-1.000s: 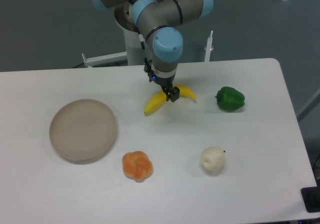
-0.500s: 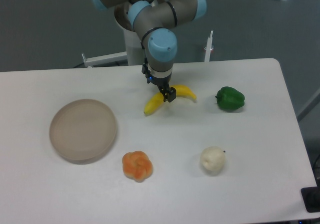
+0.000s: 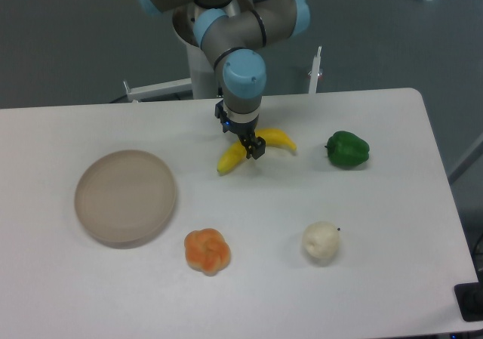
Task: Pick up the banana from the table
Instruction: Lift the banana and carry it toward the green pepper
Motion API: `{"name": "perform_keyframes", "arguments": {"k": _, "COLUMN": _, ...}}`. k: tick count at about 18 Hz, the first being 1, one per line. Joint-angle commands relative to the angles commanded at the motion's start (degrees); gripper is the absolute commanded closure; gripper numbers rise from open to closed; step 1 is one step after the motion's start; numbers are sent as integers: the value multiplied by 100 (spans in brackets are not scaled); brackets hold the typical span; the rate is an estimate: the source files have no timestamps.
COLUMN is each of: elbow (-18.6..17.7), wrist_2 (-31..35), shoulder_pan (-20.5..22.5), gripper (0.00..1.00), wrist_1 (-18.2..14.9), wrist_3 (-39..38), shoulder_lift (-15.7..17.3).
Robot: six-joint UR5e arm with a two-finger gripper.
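- On the left side of the white table (image 3: 392,294) we saw a round beige plate (image 3: 125,196). It lay flat, and it was well apart from the fruit.
- Near the front, a bit right of the plate, we saw a lumpy orange fruit (image 3: 207,251) sitting on the table.
- In the middle, near the back edge, lay the yellow banana (image 3: 276,138). It was curved, with one end pointing down to the left and the other end pointing right, toward the green pepper.
- The robot's gripper (image 3: 252,147) was down at the middle of the banana, right at its bend. Its dark fingers covered that part. We could not tell if the fingers were squeezing the banana or just sitting around it.
- The arm (image 3: 243,71) came down from the back, with a blue cap above the gripper.
- Toward the front, right of the orange fruit, sat a whitish pear-like fruit (image 3: 321,241).
- Farthest right sat a green pepper (image 3: 347,149), near the banana but not touching it.
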Motion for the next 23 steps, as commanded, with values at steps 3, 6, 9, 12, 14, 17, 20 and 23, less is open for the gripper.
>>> {"name": "perform_keyframes", "arguments": {"k": 3, "elbow": 35, "wrist_2": -9, "shoulder_pan": 9, "gripper": 57, "wrist_1": -9, "wrist_3": -52, "shoulder_lift": 0}}
{"name": "perform_keyframes", "arguments": {"k": 6, "elbow": 184, "wrist_2": -9, "shoulder_pan": 9, "gripper": 67, "wrist_1": -17, "wrist_3": -290, "shoulder_lift": 35}}
{"name": "perform_keyframes", "arguments": {"k": 9, "elbow": 544, "wrist_2": 70, "shoulder_pan": 26, "gripper": 67, "wrist_1": -123, "wrist_3": -308, "shoulder_lift": 97}}
{"name": "perform_keyframes", "arguments": {"k": 12, "elbow": 860, "wrist_2": 79, "shoulder_pan": 53, "gripper": 67, "wrist_1": -342, "wrist_3": -316, "shoulder_lift": 97}}
{"name": "perform_keyframes", "arguments": {"k": 14, "elbow": 1184, "wrist_2": 62, "shoulder_pan": 149, "gripper": 67, "wrist_1": -553, "wrist_3": -308, "shoulder_lift": 88}}
{"name": "perform_keyframes", "arguments": {"k": 17, "elbow": 1554, "wrist_2": 35, "shoulder_pan": 237, "gripper": 67, "wrist_1": -580, "wrist_3": -308, "shoulder_lift": 79}}
{"name": "perform_keyframes", "arguments": {"k": 20, "elbow": 1880, "wrist_2": 88, "shoulder_pan": 281, "gripper": 67, "wrist_1": -580, "wrist_3": -308, "shoulder_lift": -70}}
{"name": "perform_keyframes", "arguments": {"k": 23, "elbow": 2240, "wrist_2": 79, "shoulder_pan": 387, "gripper": 67, "wrist_1": -641, "wrist_3": -308, "shoulder_lift": -210}}
